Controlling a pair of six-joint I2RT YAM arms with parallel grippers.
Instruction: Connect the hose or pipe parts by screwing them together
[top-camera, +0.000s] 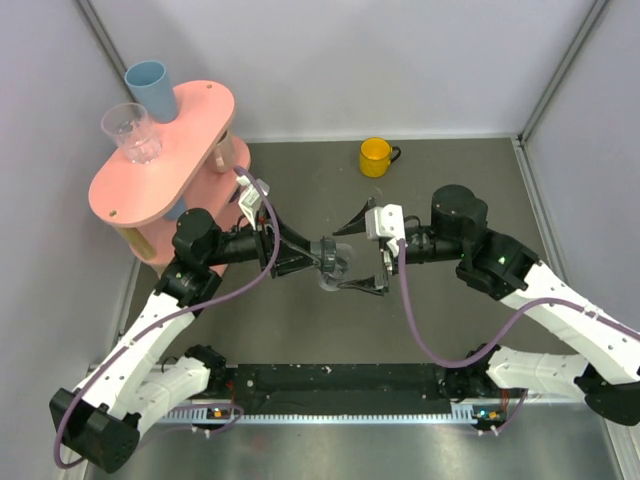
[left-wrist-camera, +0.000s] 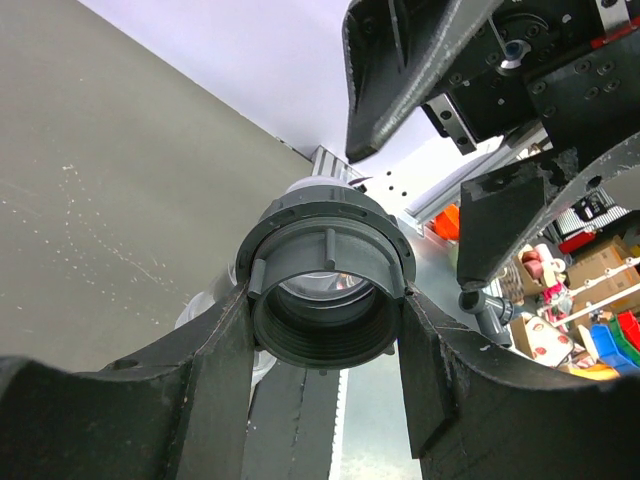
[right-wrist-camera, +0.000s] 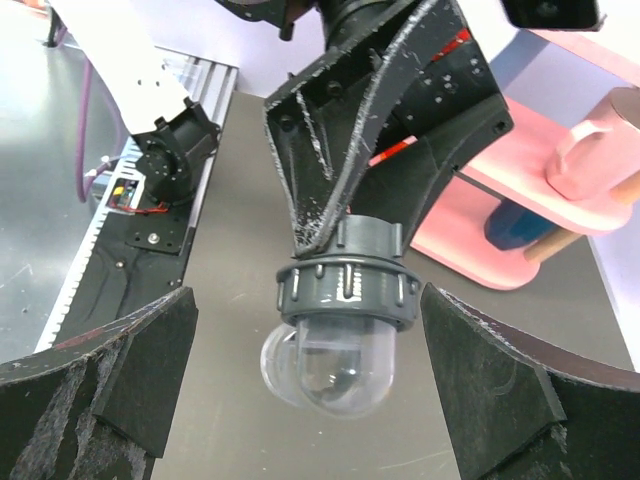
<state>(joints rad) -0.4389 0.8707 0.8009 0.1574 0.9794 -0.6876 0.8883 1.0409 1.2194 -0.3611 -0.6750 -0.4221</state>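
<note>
The dark desk (top-camera: 300, 330) fills the middle of the top view, with pale walls around it. The left arm (top-camera: 150, 330) and right arm (top-camera: 560, 310) reach inward from the near edge and meet over the desk's centre.

At the far left stands a pink shelf (top-camera: 160, 175). On its top are a blue cup (top-camera: 150, 88) and a clear cup (top-camera: 132, 132), just beside each other.

The left end effector (left-wrist-camera: 325, 310) is closed on the fitting (top-camera: 330, 272) and holds it clear of the desk, between the two arms. Its fingers (left-wrist-camera: 215, 350) press on opposite sides of the grey end. In the left wrist view that end faces the camera, with threads visible inside its bore.

The right end effector (right-wrist-camera: 305, 300) is spread wide. Its fingers (right-wrist-camera: 140, 370) stand on either side of the fitting, well apart from it and touching nothing.

In the right wrist view a ribbed grey ring (right-wrist-camera: 347, 290) sits around the top of a clear dome (right-wrist-camera: 330, 365), which hangs downward. I cannot tell how tightly the two are joined.

A yellow mug (top-camera: 376, 156) stands alone at the far edge of the desk, well apart from the arms.
</note>
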